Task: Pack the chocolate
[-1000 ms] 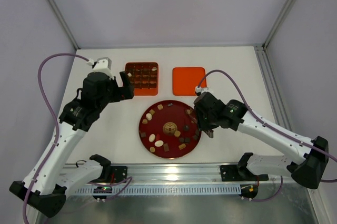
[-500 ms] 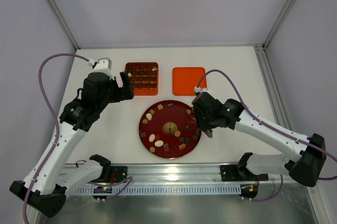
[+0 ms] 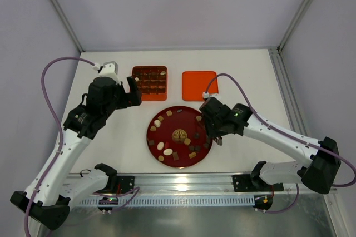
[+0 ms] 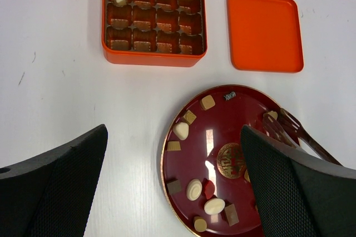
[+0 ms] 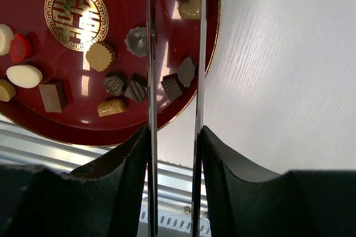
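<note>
Lining up a tongs pick: right gripper (image 5: pixel 173 137) partly closed on metal tongs (image 5: pixel 151 53), above the chocolate (image 5: pixel 172 87) at the plate's edge.

Apparently the approach for a pick, with no piece lifted that shows. Blades apart and roughly parallel, tips out of the wrist view, so cannot tell whether anything is nipped there. Framed between the blades: two dark pieces close in and a cream heart (image 5: pixel 192 4) farther ahead, with more to the left of the jaws on the red plate (image 5: pixel 167 36). Best to settle on one piece, centre it between the blades, lower until the tips straddle it without scraping the plate, then squeeze gently to avoid flicking it sideways. Lift straight up before carrying to the orange box (image 4: pixel 153 59), ahead of the left gripper (image 3: pixel 135 92), spread fully wide and empty, with the lid (image 4: pixel 265 31) alongside.
</note>
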### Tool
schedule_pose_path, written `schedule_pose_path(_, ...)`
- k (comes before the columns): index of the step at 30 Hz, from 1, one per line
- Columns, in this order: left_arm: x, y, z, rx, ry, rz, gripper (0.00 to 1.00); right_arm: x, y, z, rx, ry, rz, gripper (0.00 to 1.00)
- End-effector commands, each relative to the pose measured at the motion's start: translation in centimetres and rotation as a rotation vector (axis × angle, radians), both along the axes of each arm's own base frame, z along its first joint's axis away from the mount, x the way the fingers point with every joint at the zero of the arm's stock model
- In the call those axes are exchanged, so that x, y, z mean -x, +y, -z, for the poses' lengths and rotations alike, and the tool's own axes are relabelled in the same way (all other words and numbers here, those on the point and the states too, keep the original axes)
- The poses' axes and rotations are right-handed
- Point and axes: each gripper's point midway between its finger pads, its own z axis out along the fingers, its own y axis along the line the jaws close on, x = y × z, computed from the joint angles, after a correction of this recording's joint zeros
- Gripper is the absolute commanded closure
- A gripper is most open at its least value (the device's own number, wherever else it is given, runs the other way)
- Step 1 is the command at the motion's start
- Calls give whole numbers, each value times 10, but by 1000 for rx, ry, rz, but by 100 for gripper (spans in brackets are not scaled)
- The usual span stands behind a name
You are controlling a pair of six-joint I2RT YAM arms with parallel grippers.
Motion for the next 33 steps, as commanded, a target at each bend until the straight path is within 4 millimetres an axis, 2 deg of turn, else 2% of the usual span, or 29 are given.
schedule_pose_path(1,-3,2,-10,8,-44,-14,0,-11,11,-4,-21,-38,-1,57)
schedule_pose_path(14,-3,5,-9,0,-44,-22,0,-16,16,-8,-24,-48,-12,57)
schedule_pose_path(24,-3,5,-8,-2,-41,-21,0,-16,17,-4,-23,-40,-18,66)
schedule_pose_path(25,-3,5,-8,-2,-43,-22,0,-16,18,-5,-25,-40,-18,69)
schedule_pose_path(33,-2,5,-10,0,-47,-22,0,-21,21,-25,-53,-76,-21,70)
